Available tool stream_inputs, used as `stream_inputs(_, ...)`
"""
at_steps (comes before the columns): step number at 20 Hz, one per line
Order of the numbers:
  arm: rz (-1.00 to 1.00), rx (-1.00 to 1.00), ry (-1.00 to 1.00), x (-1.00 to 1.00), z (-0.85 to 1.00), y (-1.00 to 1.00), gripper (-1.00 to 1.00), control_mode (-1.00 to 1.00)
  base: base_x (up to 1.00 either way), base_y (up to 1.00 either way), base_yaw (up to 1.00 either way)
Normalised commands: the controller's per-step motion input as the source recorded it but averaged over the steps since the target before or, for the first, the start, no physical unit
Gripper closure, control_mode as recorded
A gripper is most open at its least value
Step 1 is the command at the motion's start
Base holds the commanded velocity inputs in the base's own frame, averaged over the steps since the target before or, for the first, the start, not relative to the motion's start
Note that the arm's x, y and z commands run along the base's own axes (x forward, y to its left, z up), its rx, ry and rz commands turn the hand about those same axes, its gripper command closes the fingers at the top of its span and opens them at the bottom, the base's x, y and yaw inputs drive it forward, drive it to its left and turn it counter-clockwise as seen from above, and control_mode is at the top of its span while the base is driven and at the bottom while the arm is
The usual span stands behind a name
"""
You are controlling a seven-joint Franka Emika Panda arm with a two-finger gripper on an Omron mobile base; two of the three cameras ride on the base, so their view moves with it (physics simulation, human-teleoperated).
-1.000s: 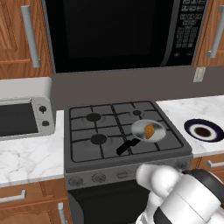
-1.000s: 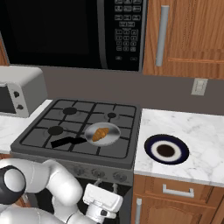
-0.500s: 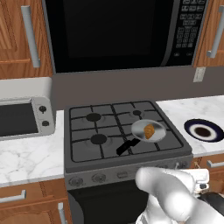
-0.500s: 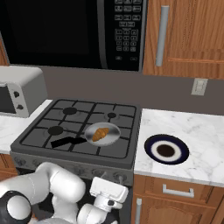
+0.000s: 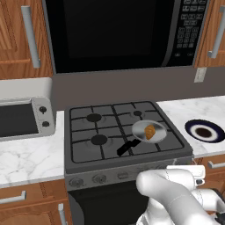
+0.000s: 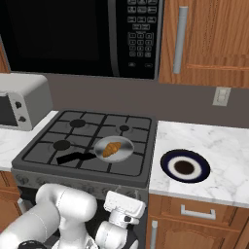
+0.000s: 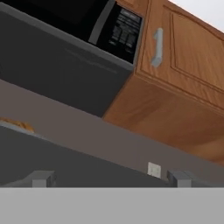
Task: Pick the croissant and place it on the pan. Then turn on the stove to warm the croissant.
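The croissant [image 5: 150, 131] is lying inside the pan [image 5: 141, 129], and the pan is sitting on the stove [image 5: 88, 151], over the front burner on the side nearest the plate [image 5: 205, 132]. The pan's black handle is pointing toward the stove's front edge and away from the plate. From the right base camera the croissant [image 6: 112, 148] is resting in the middle of the pan [image 6: 124, 148], with the row of knobs on the stove [image 6: 44, 155] running along the panel below it. The plate [image 6: 185, 167] is sitting on the marble table [image 6: 223, 160] just beside the stove.

The gripper [image 7: 111, 178] is hanging low in front of the stove, level with its front panel, and its jaws are standing spread wide with nothing between them. Its camera is looking up past the stove's edge, where a sliver of the croissant [image 7: 17, 125] is showing, toward the microwave [image 7: 87, 22] and the wooden cabinet [image 7: 188, 65] above.

The toaster oven [image 5: 24, 112] is standing on the table on the stove's far side from the plate.
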Motion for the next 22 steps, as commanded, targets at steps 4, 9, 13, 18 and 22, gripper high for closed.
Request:
stream_inputs(4,0.0,0.0,0.0,0.0,-0.47,-0.06,-1.0,-1.0,0.0,0.0,0.0)
stream_inputs(9,0.0,0.0,0.0,0.2,-0.51,-0.1,-1.0,-1.0,0.0,0.0,0.0)
stream_inputs(13,0.0,0.0,0.0,0.14,-0.54,-0.07,-1.0,-1.0,0.0,0.0,0.0)
stream_inputs(18,0.0,0.0,0.0,0.0,-0.51,0.0,-1.0,-1.0,0.0,0.0,0.0)
stream_inputs(22,0.0,0.0,0.0,-0.28,-0.62,0.0,-1.0,-1.0,0.0,0.0,0.0)
